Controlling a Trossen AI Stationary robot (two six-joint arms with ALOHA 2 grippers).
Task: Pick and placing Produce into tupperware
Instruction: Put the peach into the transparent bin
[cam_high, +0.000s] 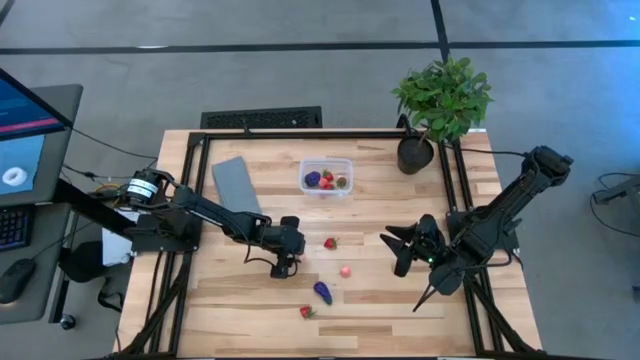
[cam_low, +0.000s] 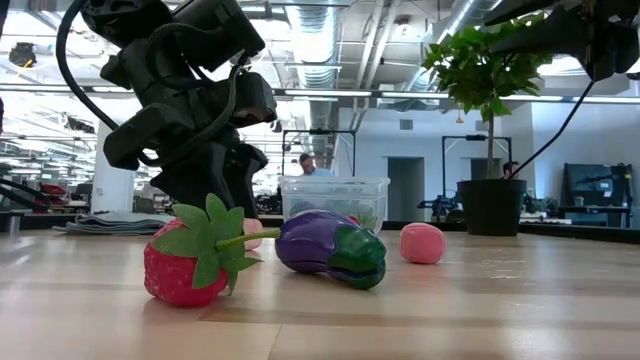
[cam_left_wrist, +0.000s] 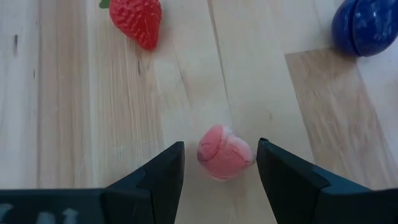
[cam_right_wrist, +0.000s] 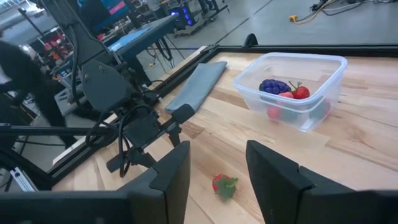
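My left gripper (cam_left_wrist: 221, 152) is open and low over the table (cam_high: 285, 268). Its fingers stand on either side of a pale pink piece (cam_left_wrist: 225, 152) that lies on the wood; a small gap shows on one side. A strawberry (cam_left_wrist: 138, 20) and a purple eggplant piece (cam_left_wrist: 367, 28) lie beyond it. In the high view another strawberry (cam_high: 330, 243), a second pink piece (cam_high: 345, 270), the eggplant (cam_high: 322, 291) and a strawberry (cam_high: 307, 312) lie loose. The clear tub (cam_high: 326, 178) holds purple and red pieces. My right gripper (cam_high: 400, 250) is open and empty, above the table's right half.
A flat grey cloth (cam_high: 237, 185) lies left of the tub. A potted green plant (cam_high: 440, 100) stands at the far right corner. A black frame rail (cam_high: 300, 135) runs around the table. Bare wood (cam_high: 420, 190) lies between the tub and my right gripper.
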